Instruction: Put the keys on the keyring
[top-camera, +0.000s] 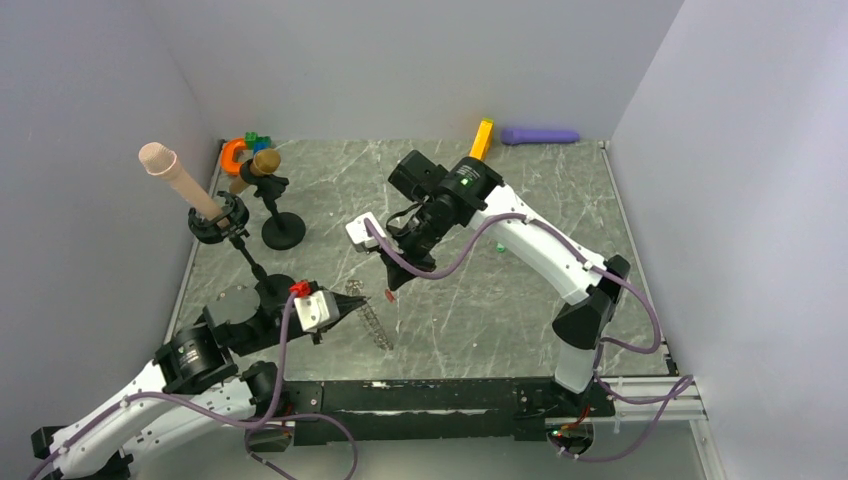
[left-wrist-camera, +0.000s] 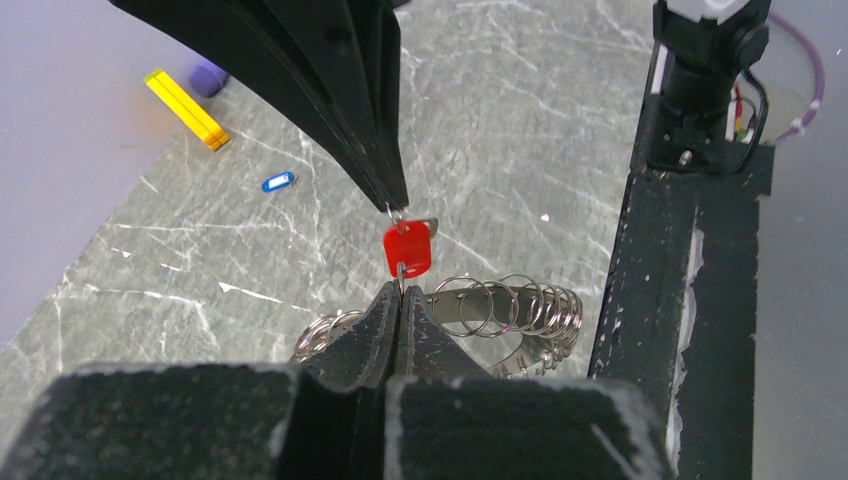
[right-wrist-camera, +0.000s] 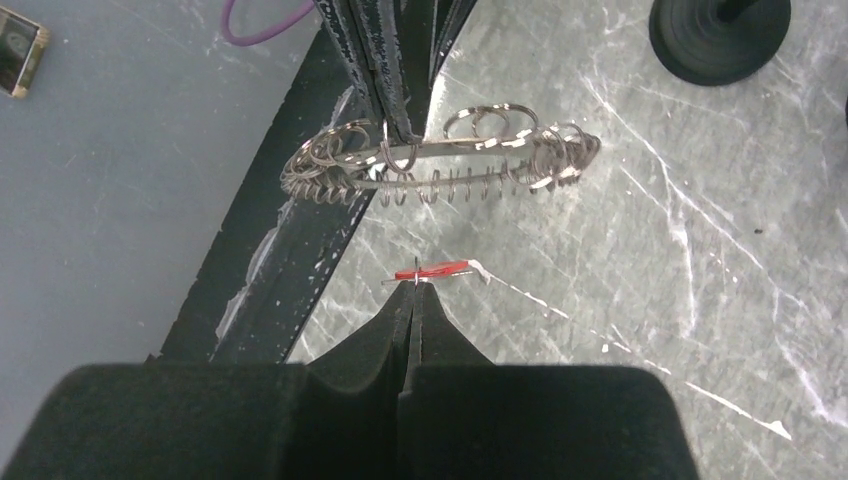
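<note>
Grip check: my left gripper (right-wrist-camera: 405, 133) pinches keyring (right-wrist-camera: 470, 152); right gripper (right-wrist-camera: 415, 292) pinches red key (right-wrist-camera: 432, 271) at 6 o'clock of it, edge-on, face hidden.

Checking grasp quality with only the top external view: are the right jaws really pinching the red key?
Observer: Yes; the right wrist view shows the right jaws shut on the red key, seen edge-on.
Operator: And the keyring?
Observer: The left wrist view shows the left jaws shut on the keyring.
Operator: Other keys?
Observer: That same view shows a blue key lying on the table near the orange block.
</note>
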